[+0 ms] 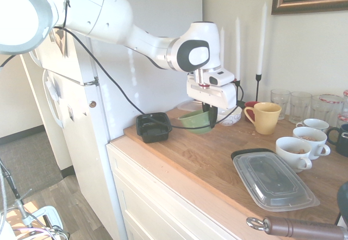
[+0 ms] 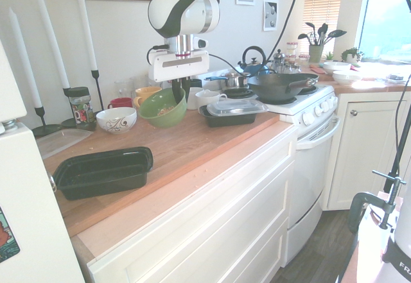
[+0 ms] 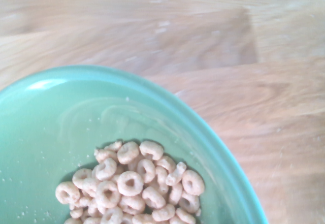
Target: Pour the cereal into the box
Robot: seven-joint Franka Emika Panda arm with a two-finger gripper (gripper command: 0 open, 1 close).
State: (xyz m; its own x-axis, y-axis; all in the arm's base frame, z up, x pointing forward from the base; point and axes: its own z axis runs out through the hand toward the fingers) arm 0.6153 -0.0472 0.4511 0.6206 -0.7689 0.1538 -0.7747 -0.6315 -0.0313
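tool (image 2: 180, 94): clamped on green bowl (image 2: 163, 108) – ring cereal (image 3: 129, 186) inside | bowl: tilted over tabletop (image 2: 186, 143) – black tray (image 2: 103, 172) nearby

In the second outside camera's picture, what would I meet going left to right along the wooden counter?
Black open tray, patterned white bowl, green bowl with cereal held by the end effector, black container with a clear lid.
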